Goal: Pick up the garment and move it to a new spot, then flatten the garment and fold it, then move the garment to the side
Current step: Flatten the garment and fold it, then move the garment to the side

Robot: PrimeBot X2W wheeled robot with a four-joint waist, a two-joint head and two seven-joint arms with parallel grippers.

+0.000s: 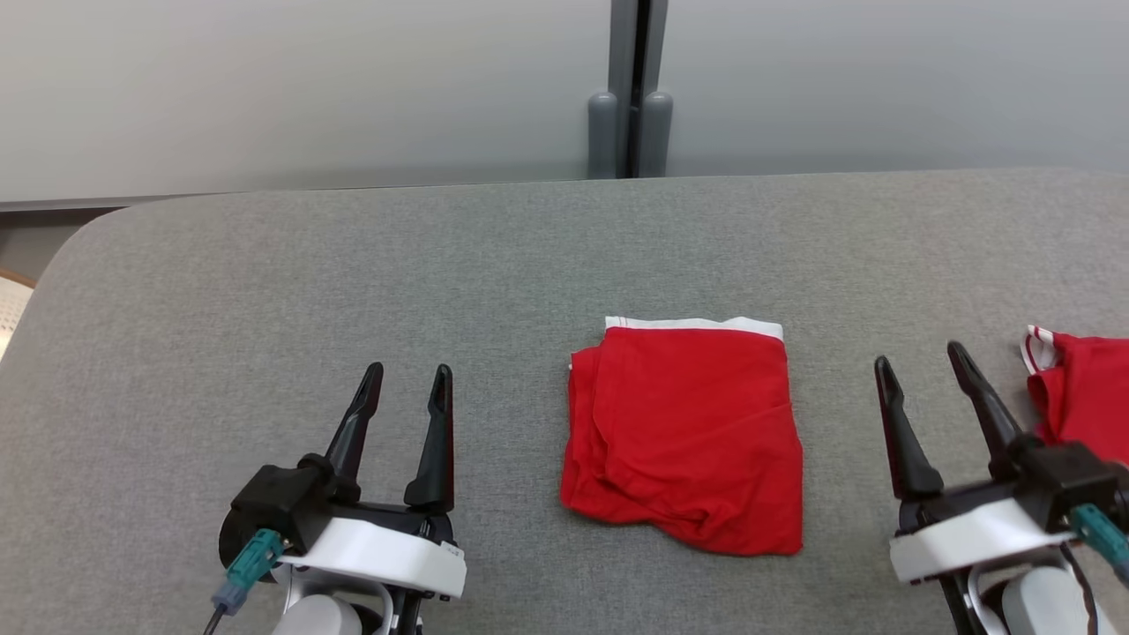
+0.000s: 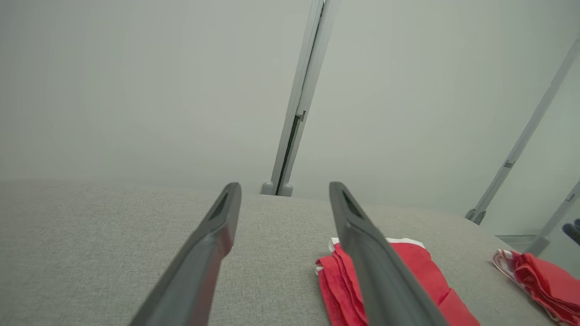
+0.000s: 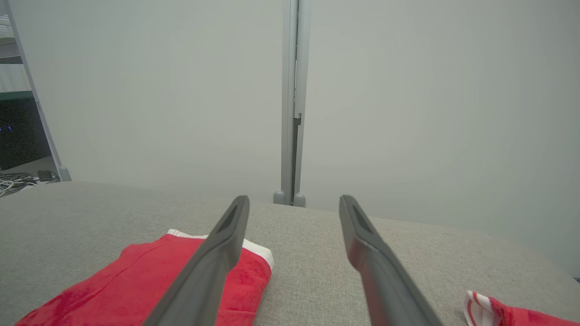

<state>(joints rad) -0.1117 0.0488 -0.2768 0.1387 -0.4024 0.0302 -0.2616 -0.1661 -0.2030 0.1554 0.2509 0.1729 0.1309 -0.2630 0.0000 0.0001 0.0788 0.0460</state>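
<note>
Midway across grey fabric-covered tabletop [image 1: 265,265], between left end effector [image 1: 409,370] and right end effector [image 1: 919,354]: folded red cloth garment with white waistband [image 1: 684,432], lying flat. Both released, empty. At right edge, crumpled red cloth with striped trim [image 1: 1080,388]. Behind, pale grey partition wall [image 1: 265,88], vertical grey post [image 1: 631,88].

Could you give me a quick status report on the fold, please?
Left tool open, empty. Right tool open, empty. Red garment folded, lying between them on table. Second red garment near right tool.
</note>
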